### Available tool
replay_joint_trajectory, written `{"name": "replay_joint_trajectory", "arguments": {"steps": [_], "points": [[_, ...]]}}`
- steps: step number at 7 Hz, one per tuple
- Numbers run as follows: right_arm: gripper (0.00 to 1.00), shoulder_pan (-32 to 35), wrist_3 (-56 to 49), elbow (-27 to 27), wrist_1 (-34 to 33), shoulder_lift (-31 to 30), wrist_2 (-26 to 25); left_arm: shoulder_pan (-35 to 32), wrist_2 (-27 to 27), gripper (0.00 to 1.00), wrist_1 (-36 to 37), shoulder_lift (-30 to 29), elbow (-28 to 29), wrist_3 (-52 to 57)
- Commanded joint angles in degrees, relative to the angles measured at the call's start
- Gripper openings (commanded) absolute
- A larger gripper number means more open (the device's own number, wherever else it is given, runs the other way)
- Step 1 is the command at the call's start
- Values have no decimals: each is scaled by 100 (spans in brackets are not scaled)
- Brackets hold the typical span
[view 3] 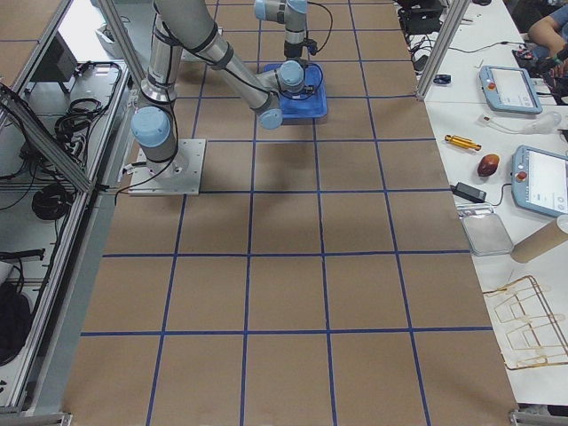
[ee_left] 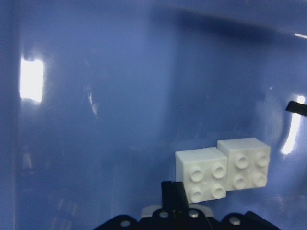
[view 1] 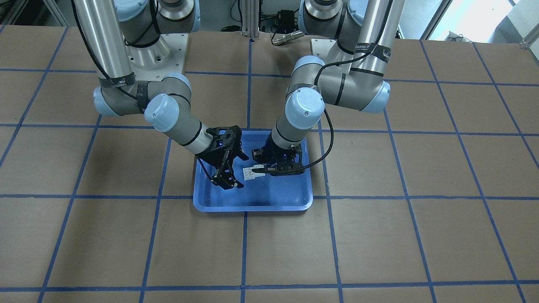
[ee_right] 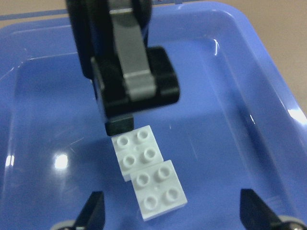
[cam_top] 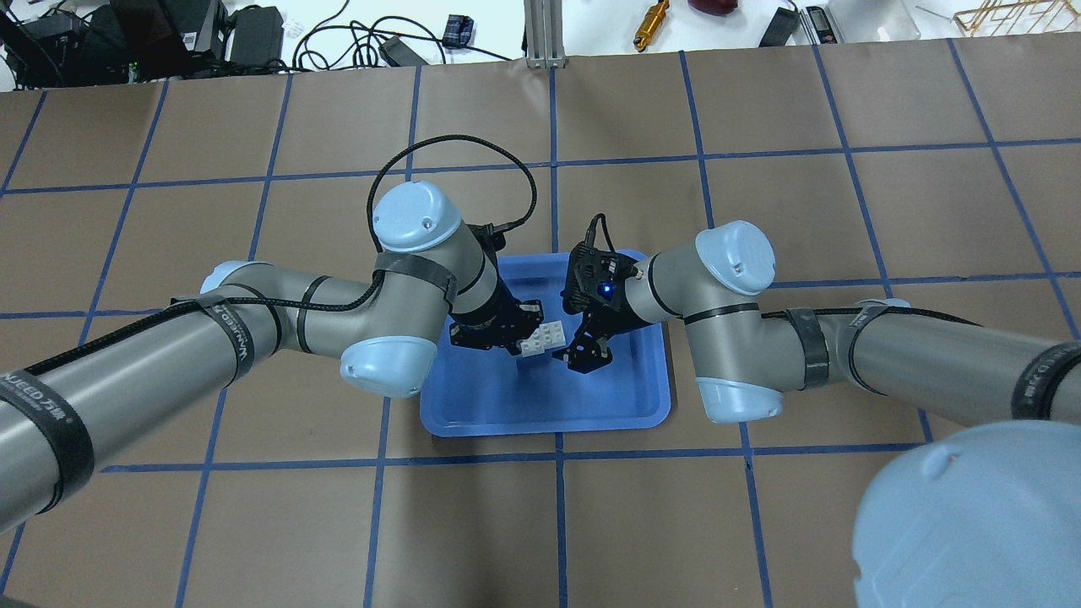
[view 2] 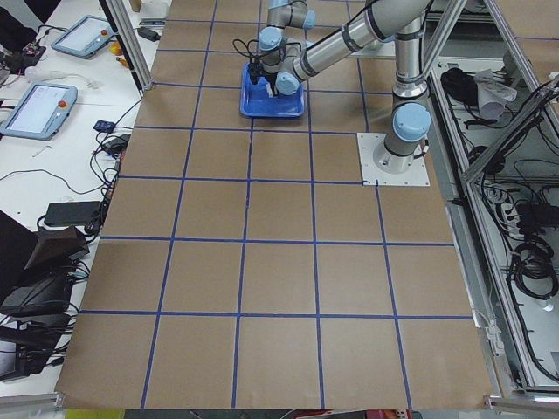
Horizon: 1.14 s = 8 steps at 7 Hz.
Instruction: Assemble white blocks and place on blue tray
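Note:
Two white blocks (view 1: pixel 251 173) are joined, offset, and lie studs up on the floor of the blue tray (view 1: pixel 252 208). They also show in the overhead view (cam_top: pixel 540 338), the left wrist view (ee_left: pixel 223 170) and the right wrist view (ee_right: pixel 148 177). My left gripper (view 1: pixel 264 170) is shut and empty, and its tip (ee_right: pixel 120 127) touches one edge of the blocks. My right gripper (view 1: pixel 229 183) is open and empty. It hovers just beside the blocks, and its fingertips (ee_right: pixel 93 213) are spread wide on either side of them.
The tray (cam_top: pixel 549 426) sits at mid-table on brown paper with blue tape grid lines. Both grippers and wrists crowd over the tray. Cables and tools (cam_top: pixel 650 21) lie beyond the far table edge. Side tables hold tablets (view 3: pixel 510 89).

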Motion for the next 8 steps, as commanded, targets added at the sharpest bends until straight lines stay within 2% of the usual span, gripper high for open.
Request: {"name": "replay_joint_trajectory", "arguments": {"steps": [1,2,3,5,6,7,8], "points": [[100,-9,503,-16,5,-186,-32,0,0,12,6,1,0,6],[100,-9,977,-51,31,-300,-41,0,0,17,6,45,0,-3],[100,-9,1025,-147,66,-336,-293,17,52,22,-3,141,9,6],[100,-18,1873,-270,110,-494,-392,61,298,79,-116,352,262,23],[100,-61,2453,-410,502,-651,-645,114,308,84,-239,457,333,32],[100,-70,2911,-803,1533,-949,-987,123,499,86,-658,632,473,171],[100,-88,3063,-1346,2718,-1178,-1399,175,753,92,-1375,878,840,617]]}}
